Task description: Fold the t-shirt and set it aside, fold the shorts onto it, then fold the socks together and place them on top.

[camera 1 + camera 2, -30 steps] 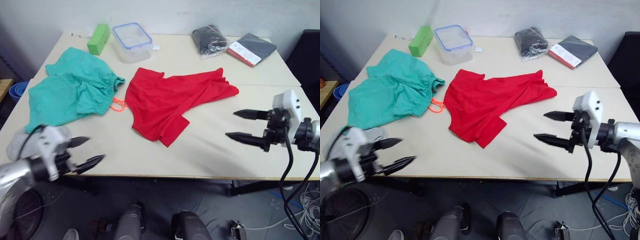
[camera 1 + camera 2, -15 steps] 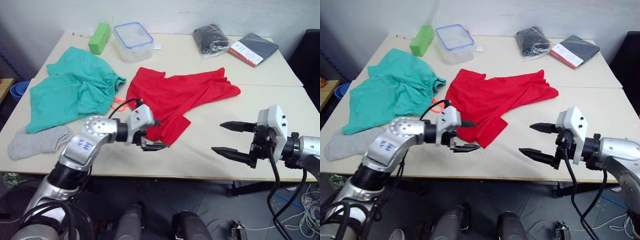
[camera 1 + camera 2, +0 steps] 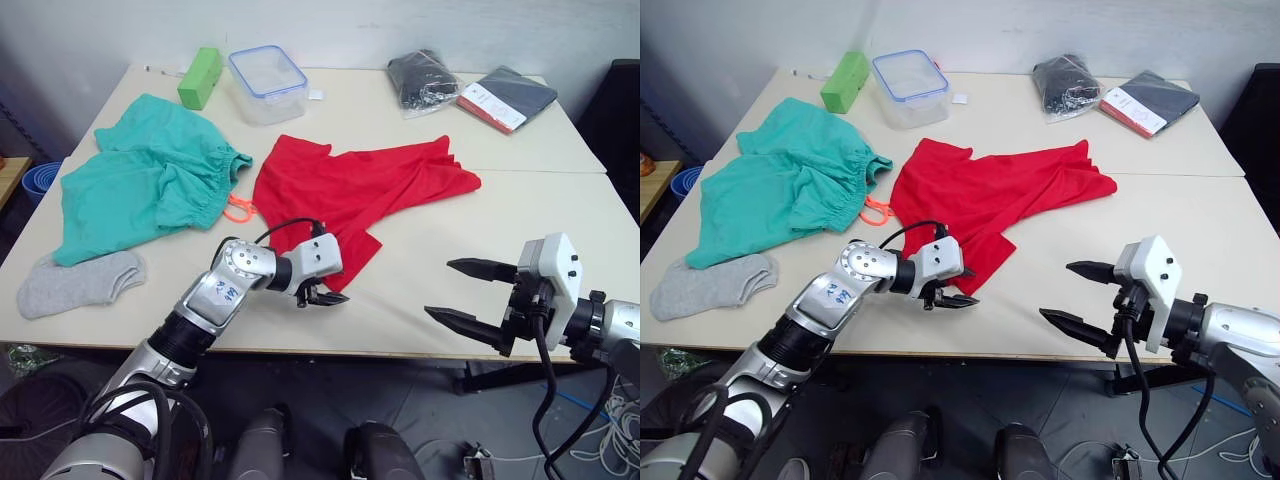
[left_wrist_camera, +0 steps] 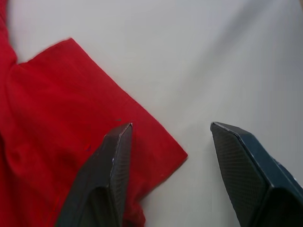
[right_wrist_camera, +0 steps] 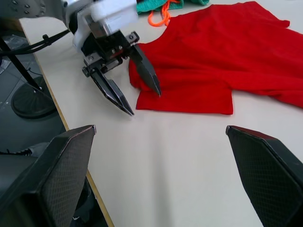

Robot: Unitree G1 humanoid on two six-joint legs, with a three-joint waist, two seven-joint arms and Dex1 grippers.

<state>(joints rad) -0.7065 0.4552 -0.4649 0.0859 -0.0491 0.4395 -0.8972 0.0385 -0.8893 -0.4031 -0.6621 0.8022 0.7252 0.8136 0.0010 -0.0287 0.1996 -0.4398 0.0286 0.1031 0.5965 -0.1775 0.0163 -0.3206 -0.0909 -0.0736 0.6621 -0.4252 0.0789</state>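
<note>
The t-shirt (image 3: 350,195) lies crumpled mid-tabletop (image 3: 420,300), its near corner between the spread fingers of the left gripper (image 3: 322,296). The right gripper (image 3: 470,295) hovers spread, near right. Pinching only the hem could bunch the cloth instead of folding it.

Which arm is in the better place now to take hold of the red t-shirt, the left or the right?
Likely the left. The left claw is open at the near corner of the t-shirt, one finger over the cloth. The right claw, also open, hangs apart over bare table.
</note>
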